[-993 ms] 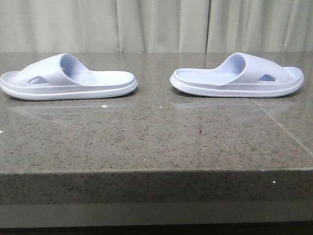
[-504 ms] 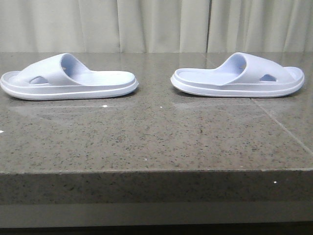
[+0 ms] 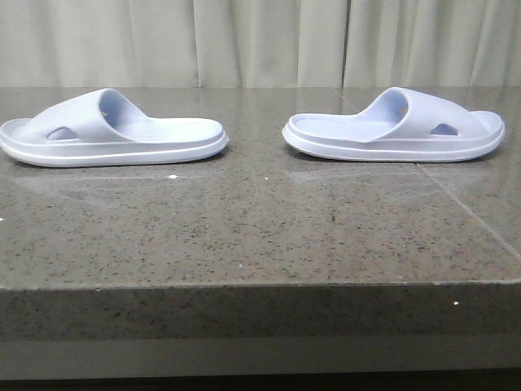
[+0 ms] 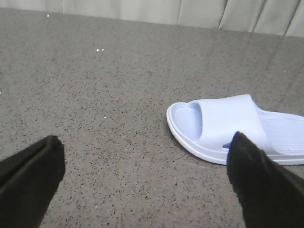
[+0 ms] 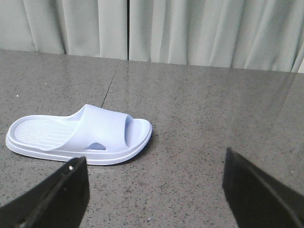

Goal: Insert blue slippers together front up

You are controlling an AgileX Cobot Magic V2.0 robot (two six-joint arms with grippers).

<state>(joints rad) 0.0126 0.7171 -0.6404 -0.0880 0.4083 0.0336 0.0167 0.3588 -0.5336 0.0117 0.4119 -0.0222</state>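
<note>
Two pale lavender-blue slippers lie flat on the dark speckled stone table, soles down, heels towards each other. The left slipper (image 3: 114,134) has its toe to the left; it also shows in the left wrist view (image 4: 228,126). The right slipper (image 3: 395,126) has its toe to the right; it also shows in the right wrist view (image 5: 80,135). My left gripper (image 4: 145,142) is open and empty above the table, short of its slipper. My right gripper (image 5: 154,161) is open and empty, short of its slipper. Neither gripper shows in the front view.
A pale curtain (image 3: 260,41) hangs behind the table. The table's front edge (image 3: 260,285) runs across the front view. A thin seam (image 3: 468,212) crosses the stone at the right.
</note>
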